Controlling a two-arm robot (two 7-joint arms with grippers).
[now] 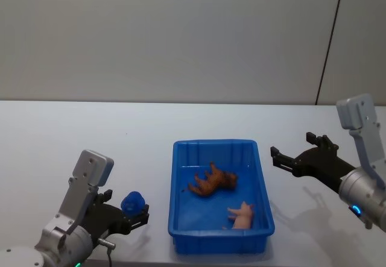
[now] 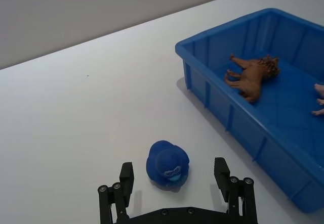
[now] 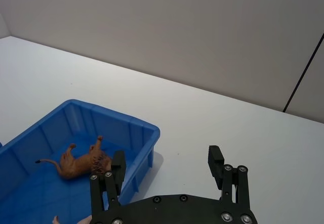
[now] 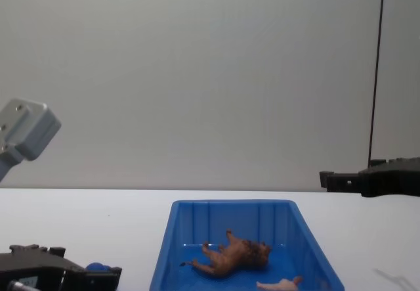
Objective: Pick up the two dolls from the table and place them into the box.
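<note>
Your left gripper sits low over the surface, left of the blue bin, jaws wide with the blue rounded toy standing between them, untouched on either side. That toy has no clear long axis, so you can likely close on it as it stands. Inside the bin the brown lion lies on its side, with the pale pink figure nearer you. Right of the bin, your right gripper hangs above the surface, jaws wide and empty.
</note>
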